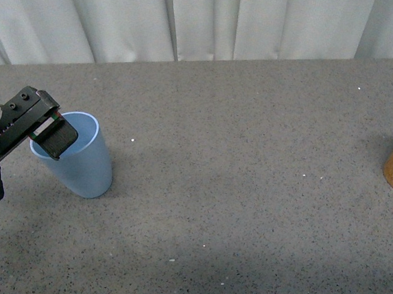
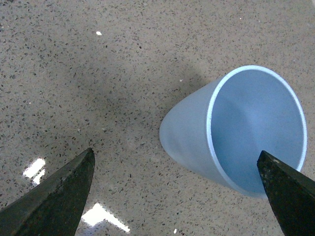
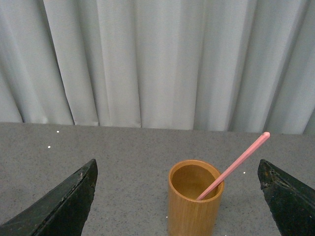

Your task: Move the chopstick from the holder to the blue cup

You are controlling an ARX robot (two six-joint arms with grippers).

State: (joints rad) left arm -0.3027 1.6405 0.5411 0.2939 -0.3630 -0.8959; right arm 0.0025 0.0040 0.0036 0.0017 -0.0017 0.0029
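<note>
Pink chopstick is sitting in the wooden holder, leaning on the rim with its top end sticking well out. The holder is way over at the right edge of the table. The right gripper has its jaws spread wide. Holder and chopstick show between them but farther off, not touching either finger. The blue cup stands upright on the left. The left gripper hangs just over its rim, jaws also wide apart and holding nothing.
</note>
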